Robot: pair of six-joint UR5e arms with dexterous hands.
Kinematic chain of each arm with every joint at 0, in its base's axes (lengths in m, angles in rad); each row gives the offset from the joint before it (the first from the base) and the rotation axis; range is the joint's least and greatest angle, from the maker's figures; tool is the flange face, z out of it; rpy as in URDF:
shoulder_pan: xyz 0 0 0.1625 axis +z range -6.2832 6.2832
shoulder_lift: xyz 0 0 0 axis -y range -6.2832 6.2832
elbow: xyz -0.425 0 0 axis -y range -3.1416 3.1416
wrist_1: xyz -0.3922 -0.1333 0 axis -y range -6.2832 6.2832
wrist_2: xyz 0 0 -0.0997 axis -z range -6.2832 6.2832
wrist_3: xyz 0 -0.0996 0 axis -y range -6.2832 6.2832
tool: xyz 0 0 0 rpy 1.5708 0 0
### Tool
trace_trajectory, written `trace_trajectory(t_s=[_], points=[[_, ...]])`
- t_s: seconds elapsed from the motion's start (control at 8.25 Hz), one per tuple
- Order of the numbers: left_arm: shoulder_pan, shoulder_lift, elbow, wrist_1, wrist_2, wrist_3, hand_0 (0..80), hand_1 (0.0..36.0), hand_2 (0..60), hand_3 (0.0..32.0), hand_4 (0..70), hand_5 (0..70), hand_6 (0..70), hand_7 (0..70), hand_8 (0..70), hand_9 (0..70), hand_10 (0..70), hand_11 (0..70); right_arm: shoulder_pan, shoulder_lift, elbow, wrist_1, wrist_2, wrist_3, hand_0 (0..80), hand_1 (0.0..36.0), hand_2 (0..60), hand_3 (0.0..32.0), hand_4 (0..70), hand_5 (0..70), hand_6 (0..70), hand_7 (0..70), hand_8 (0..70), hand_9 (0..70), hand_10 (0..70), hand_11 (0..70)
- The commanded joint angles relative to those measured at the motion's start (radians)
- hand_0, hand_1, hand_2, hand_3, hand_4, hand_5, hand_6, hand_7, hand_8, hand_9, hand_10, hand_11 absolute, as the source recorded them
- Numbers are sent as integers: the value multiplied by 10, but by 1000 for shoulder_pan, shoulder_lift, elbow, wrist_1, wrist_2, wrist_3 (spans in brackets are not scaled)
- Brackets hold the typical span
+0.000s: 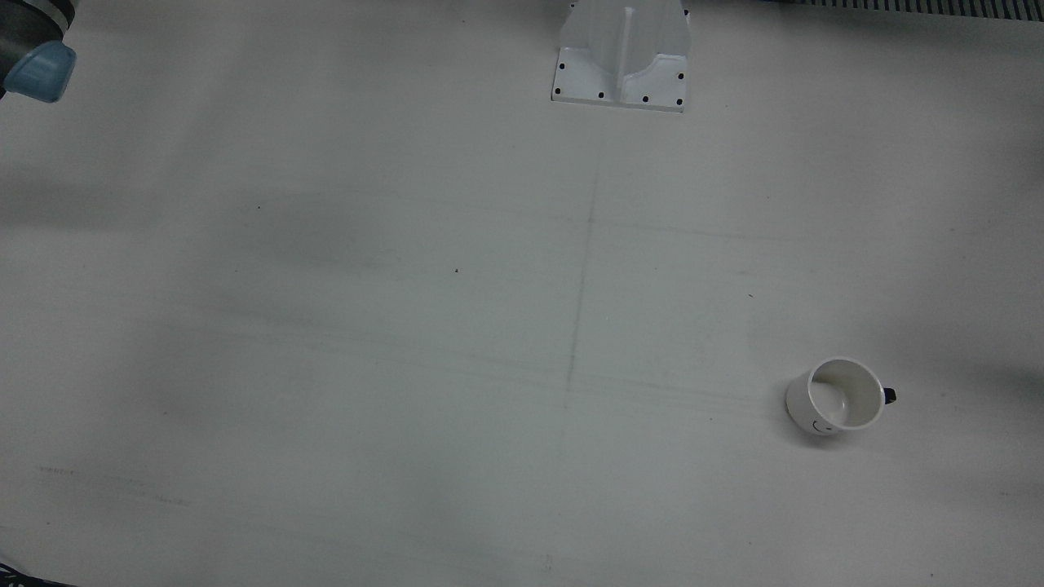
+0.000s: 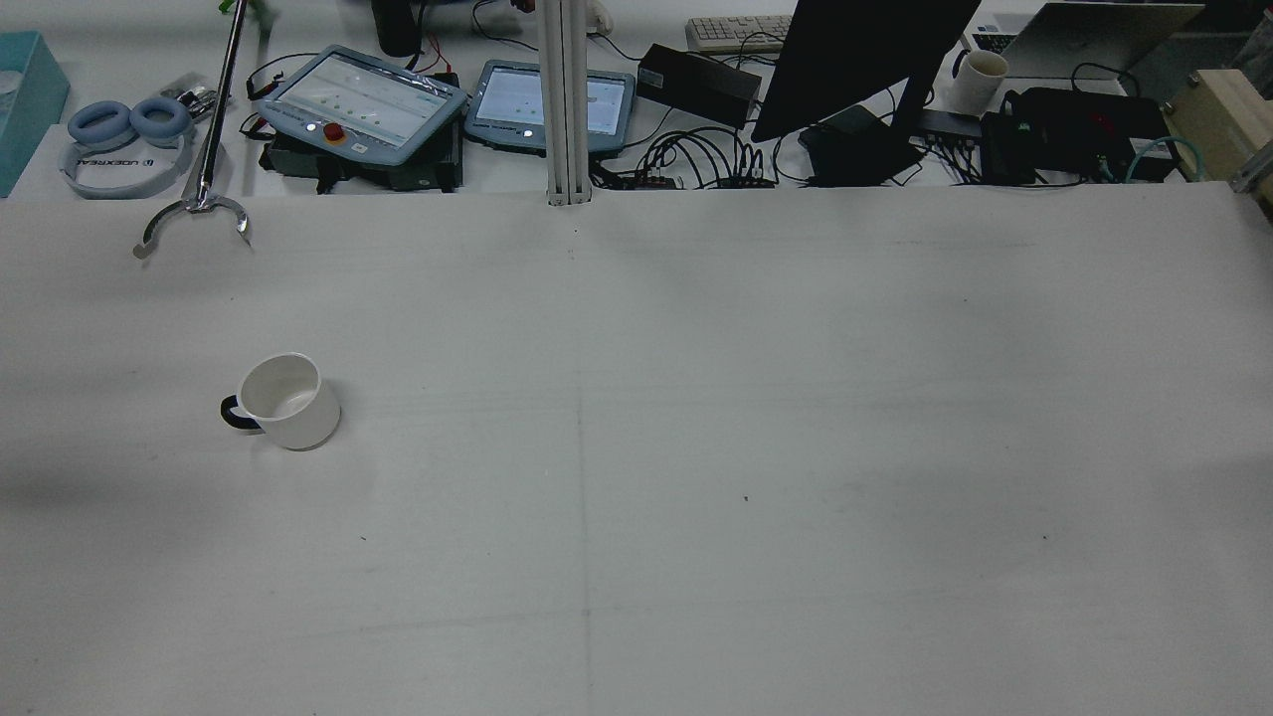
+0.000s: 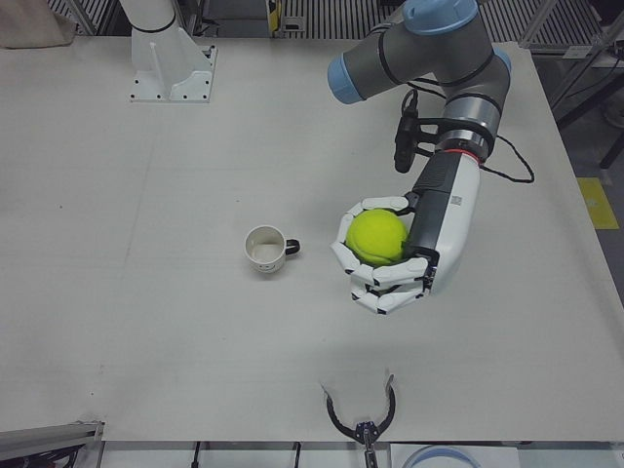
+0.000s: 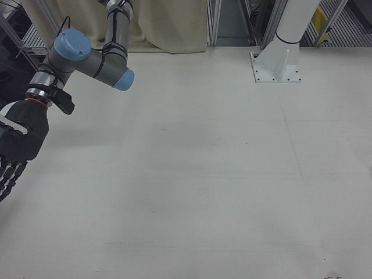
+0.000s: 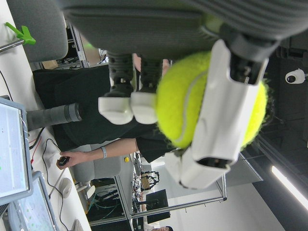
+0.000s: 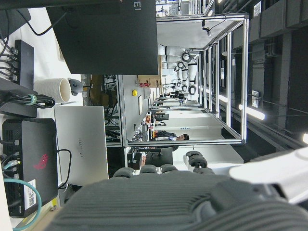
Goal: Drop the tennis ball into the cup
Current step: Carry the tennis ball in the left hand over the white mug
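Observation:
A yellow-green tennis ball (image 3: 375,237) sits in my left hand (image 3: 400,261), which is shut on it with white fingers (image 3: 388,283) curled around it. The hand hangs above the table, to the right of the cup in the left-front view. The left hand view shows the ball (image 5: 180,103) close up between the fingers. The white cup (image 3: 264,249) with a dark handle stands upright and empty; it also shows in the front view (image 1: 836,395) and the rear view (image 2: 283,401). My right hand (image 4: 16,145) is at the table's far side, dark, fingers straight and pointing sideways, holding nothing.
A metal grabber claw (image 2: 194,214) lies at the table's operator edge, also in the left-front view (image 3: 363,414). A white arm pedestal (image 1: 624,61) stands at the robot's edge. Tablets, cables and a monitor lie beyond the table in the rear view.

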Motion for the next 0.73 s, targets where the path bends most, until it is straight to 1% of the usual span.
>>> trace_trajectory(t_s=[0.0,0.12,0.24,0.36,0.48,0.61], points=[[184,3,-62,43,8,0,800,360,366,0,626,374,700,700,678,700,570,700,-2,0,-1,0,0,0,0,0,0,0,0,0,0,0,0,0,0,0],[235,6,-59,45,6,6,800,360,283,0,599,346,700,700,679,700,575,700,0,0,-1,0,0,0,0,0,0,0,0,0,0,0,0,0,0,0],[269,18,-59,43,6,9,800,360,246,0,583,347,700,700,677,700,577,700,0,0,-1,0,0,0,0,0,0,0,0,0,0,0,0,0,0,0],[304,48,-59,22,8,11,800,360,212,0,569,347,700,700,673,700,576,700,-2,0,-1,0,0,0,0,0,0,0,0,0,0,0,0,0,0,0],[338,94,-55,-12,6,14,800,360,211,0,561,363,700,700,671,700,575,700,0,0,-1,0,0,0,0,0,0,0,0,0,0,0,0,0,0,0],[367,108,-53,-26,8,14,800,360,190,0,558,340,700,700,669,700,574,700,0,0,-1,0,0,0,0,0,0,0,0,0,0,0,0,0,0,0]])
